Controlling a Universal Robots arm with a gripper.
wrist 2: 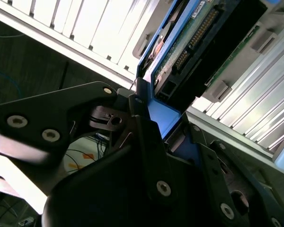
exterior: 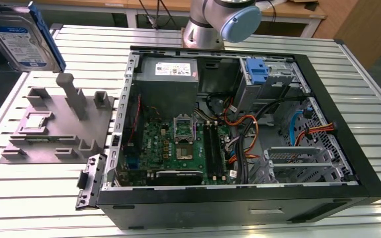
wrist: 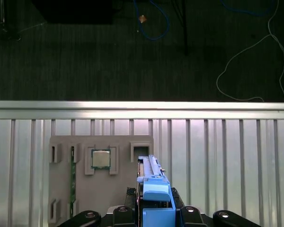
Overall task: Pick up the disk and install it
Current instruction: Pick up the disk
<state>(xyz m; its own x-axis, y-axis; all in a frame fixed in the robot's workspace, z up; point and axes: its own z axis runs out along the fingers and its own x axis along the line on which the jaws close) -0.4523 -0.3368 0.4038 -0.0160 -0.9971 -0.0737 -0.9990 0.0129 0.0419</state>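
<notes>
The disk, silver-grey with a white-and-blue label and blue rails, hangs tilted in the air at the exterior view's far left, above the grey fixture. In the second wrist view my gripper is shut on the disk's blue bracket end, with the green circuit board and connector side facing the camera. The first wrist view has the disk's blue rail edge-on between the black fingers, over the fixture.
An open computer case lies on the slatted metal table, with a motherboard, a grey power-supply box and a blue bracket in a drive bay. The arm's base stands behind the case. A processor chip sits in the fixture.
</notes>
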